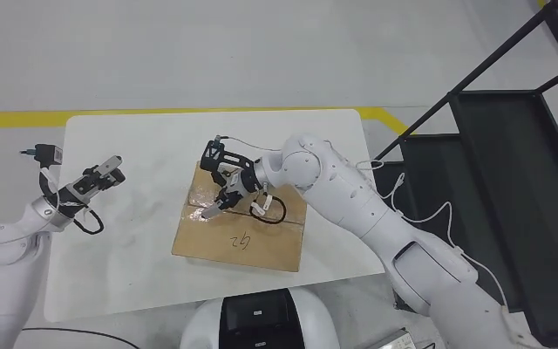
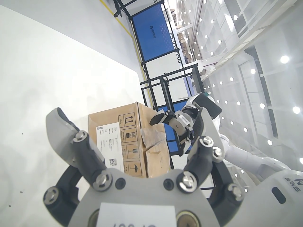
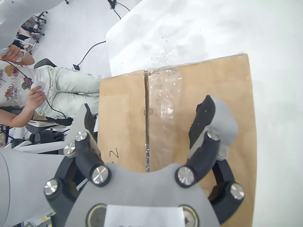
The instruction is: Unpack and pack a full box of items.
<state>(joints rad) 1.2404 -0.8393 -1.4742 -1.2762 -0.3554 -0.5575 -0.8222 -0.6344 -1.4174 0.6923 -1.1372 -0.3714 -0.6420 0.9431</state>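
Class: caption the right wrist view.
Open right gripper over the taped seam of the closed cardboard box on a table.

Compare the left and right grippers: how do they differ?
The right gripper is over the box, fingers straddling its taped seam; the left gripper is over the table, apart from it. The right looks down on the box top; the left faces its labelled side. Both are open.

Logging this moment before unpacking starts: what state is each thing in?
box, closed, flaps down, flat on the table.
tape, on the seam, wrinkled; whether slit, unclear.
left gripper, open, empty, away from the box.
right gripper, open, empty, over the box top.
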